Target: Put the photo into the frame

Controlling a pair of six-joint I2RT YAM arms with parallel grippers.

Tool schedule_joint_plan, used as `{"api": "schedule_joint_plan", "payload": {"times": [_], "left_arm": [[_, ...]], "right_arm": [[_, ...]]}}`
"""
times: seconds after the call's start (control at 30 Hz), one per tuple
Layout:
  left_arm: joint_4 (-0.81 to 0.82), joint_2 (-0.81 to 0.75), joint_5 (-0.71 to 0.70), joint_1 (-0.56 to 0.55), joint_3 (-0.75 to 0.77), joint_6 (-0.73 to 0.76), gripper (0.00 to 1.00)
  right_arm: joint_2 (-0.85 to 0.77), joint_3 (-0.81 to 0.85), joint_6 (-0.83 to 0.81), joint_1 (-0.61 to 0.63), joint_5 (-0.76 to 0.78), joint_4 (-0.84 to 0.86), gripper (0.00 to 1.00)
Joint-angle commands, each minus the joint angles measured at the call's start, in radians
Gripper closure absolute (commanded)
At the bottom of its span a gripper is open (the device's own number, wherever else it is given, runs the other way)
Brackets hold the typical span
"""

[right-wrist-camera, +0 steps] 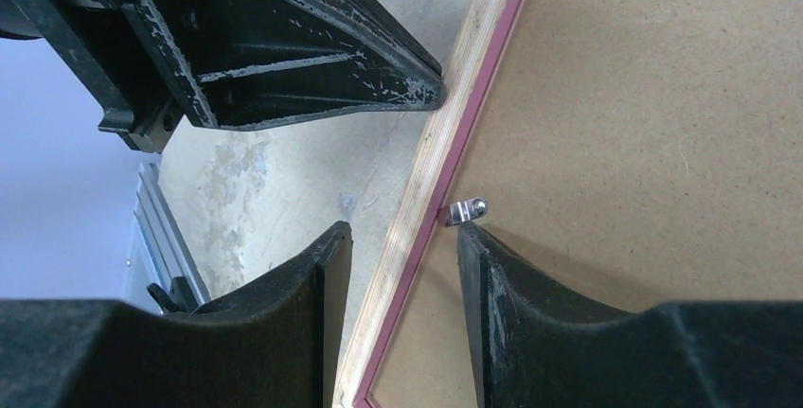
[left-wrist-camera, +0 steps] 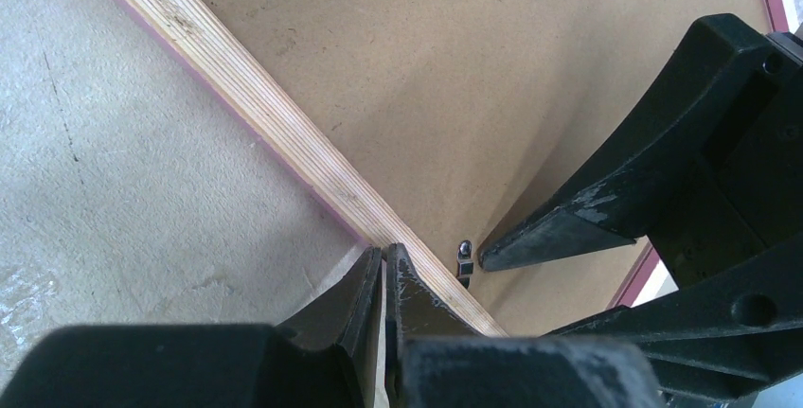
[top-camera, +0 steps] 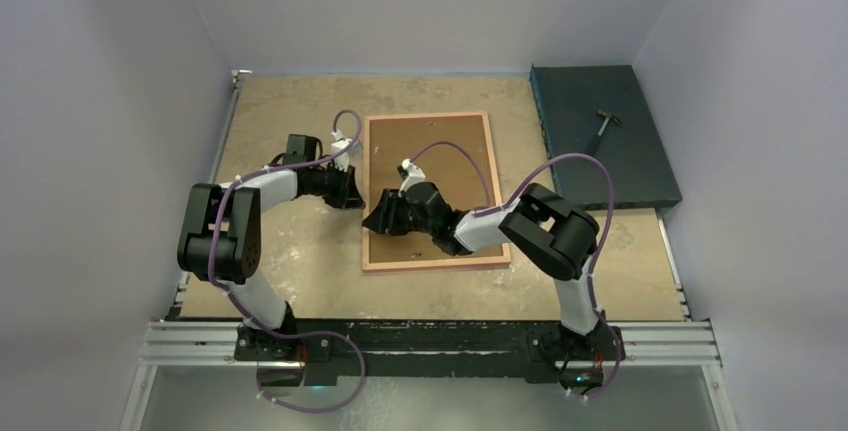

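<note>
The frame (top-camera: 435,264) lies back-up in the middle of the table, its light wood rail around the brown backing board (top-camera: 395,141). The photo is hidden. My left gripper (top-camera: 352,191) is shut, its tips (left-wrist-camera: 383,255) resting at the frame's left rail (left-wrist-camera: 237,96). My right gripper (top-camera: 378,217) is open and straddles that same rail (right-wrist-camera: 473,77); it shows in its wrist view (right-wrist-camera: 402,233) with one fingertip (right-wrist-camera: 466,236) against a small metal tab (right-wrist-camera: 469,209) on the backing board (right-wrist-camera: 663,143). The tab also shows in the left wrist view (left-wrist-camera: 464,261).
A dark teal flat box (top-camera: 600,166) sits at the back right with a small hammer (top-camera: 605,123) on it. Grey walls close in on the left, back and right. An aluminium rail (top-camera: 430,336) runs along the near edge.
</note>
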Motion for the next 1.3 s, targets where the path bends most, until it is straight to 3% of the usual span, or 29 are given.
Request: {"api": "schedule_joint_plan", "payload": {"times": [0.0,1.03,1.27], "left_arm": [[-0.026,0.02,0.026,-0.002,0.017,0.002,0.99],[-0.031,0.029,0.036,-0.002,0.021,-0.003,1.0],[-0.083,0.007,0.039,-0.002,0.027,0.01,1.0]], "right_arm": [[0.022,0.033,0.005,0.004,0.001,-0.015,0.52],[0.068,0.062,0.028,0.023,0.027,-0.028,0.55],[-0.058,0.006,-0.037,0.022,-0.005,-0.012,0.51]]}}
